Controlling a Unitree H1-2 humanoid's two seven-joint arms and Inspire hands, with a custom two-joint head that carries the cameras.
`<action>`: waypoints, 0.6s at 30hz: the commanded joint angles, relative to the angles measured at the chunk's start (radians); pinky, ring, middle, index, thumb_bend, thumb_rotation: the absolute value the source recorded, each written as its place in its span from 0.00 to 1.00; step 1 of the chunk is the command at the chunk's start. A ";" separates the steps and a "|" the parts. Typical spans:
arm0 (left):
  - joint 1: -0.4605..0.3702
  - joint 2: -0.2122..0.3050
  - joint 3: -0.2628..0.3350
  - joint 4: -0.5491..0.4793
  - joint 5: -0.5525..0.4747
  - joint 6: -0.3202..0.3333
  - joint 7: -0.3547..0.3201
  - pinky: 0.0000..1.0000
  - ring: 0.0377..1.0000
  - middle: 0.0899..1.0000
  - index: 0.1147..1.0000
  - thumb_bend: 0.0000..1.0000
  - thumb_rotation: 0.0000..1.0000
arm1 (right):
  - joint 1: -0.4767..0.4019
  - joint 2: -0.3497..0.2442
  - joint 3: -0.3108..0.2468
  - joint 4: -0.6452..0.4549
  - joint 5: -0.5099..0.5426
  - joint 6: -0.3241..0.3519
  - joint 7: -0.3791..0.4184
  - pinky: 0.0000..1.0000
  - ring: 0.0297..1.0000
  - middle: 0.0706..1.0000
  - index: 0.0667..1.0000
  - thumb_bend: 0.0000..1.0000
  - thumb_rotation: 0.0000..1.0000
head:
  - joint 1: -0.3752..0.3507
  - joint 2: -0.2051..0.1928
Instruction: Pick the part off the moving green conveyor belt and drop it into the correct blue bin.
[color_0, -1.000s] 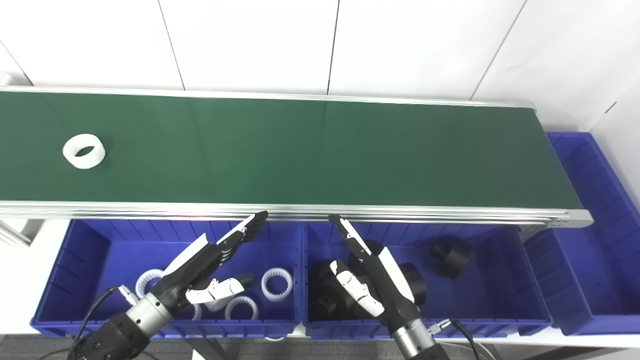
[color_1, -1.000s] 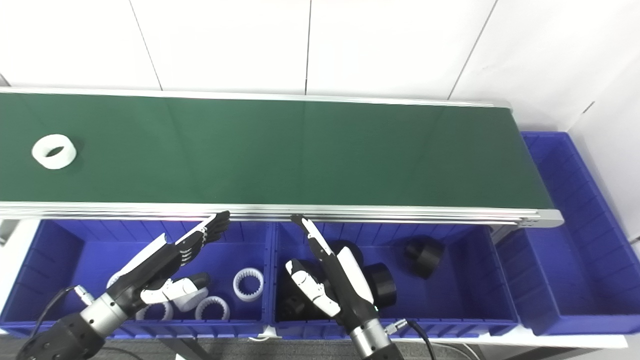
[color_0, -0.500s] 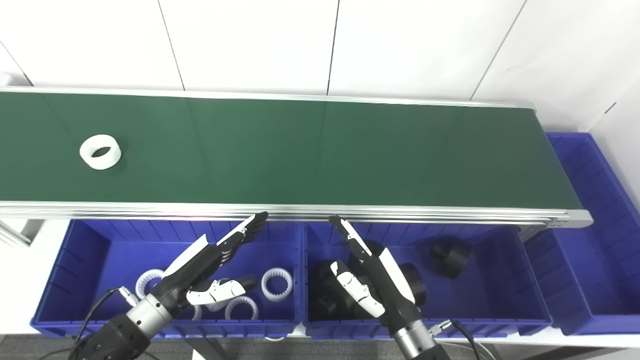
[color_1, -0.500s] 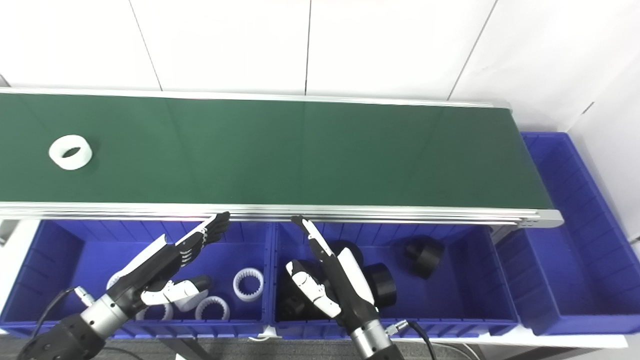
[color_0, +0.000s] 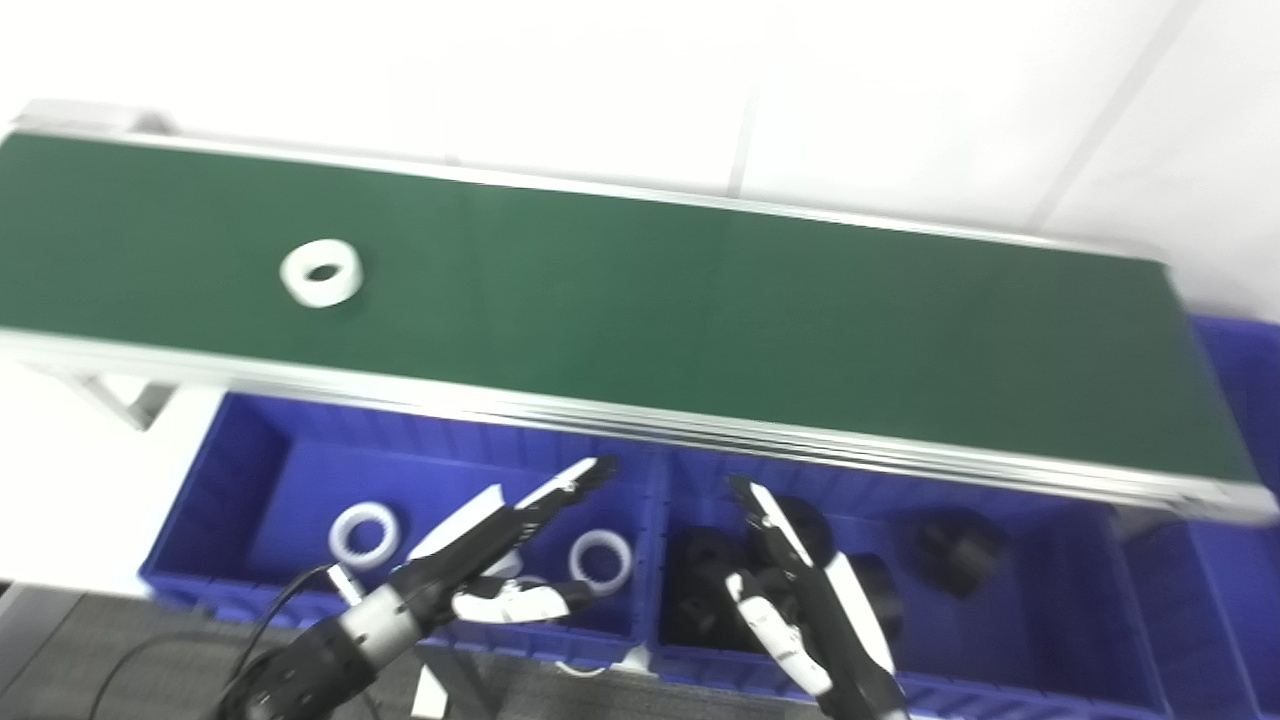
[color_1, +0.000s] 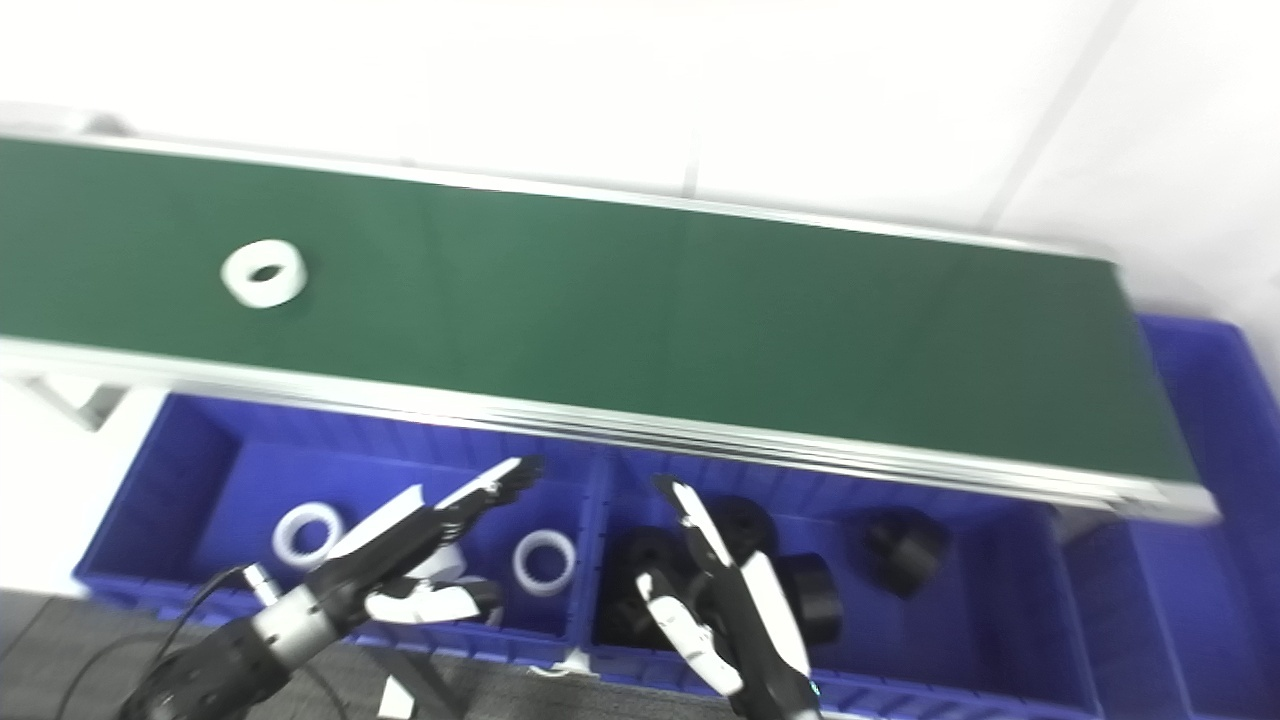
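Both views are smeared by motion blur; edges of the belt (color_0: 700, 310) and bins (color_0: 420, 490) are softened. The white wall (color_0: 600, 80) is overexposed. Lighting is bright and even, with faint shadows only.

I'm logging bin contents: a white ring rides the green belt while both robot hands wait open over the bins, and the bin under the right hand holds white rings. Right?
Not quite. In the left eye view, the bin under the right robot hand holds black parts; the white rings lie under the left robot hand. The white ring does ride the belt.
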 joint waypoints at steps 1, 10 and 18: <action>-0.012 -0.003 0.000 0.016 0.011 -0.062 0.024 0.96 1.00 1.00 1.00 0.41 0.66 | -0.001 -0.002 -0.005 0.005 0.017 -0.066 -0.011 0.93 0.97 0.99 0.96 0.37 0.93 | 0.011 -0.062; -0.039 -0.005 -0.014 0.072 0.022 -0.082 0.043 0.92 0.99 1.00 1.00 0.44 0.61 | -0.034 -0.018 0.015 0.101 0.016 -0.093 -0.048 0.92 0.96 0.99 0.96 0.40 0.92 | -0.024 -0.149; -0.059 0.005 -0.015 0.061 0.029 -0.083 0.048 0.91 0.98 1.00 1.00 0.46 0.59 | -0.058 -0.032 0.040 0.117 0.024 -0.093 -0.079 0.91 0.96 0.98 0.96 0.41 0.88 | -0.038 -0.142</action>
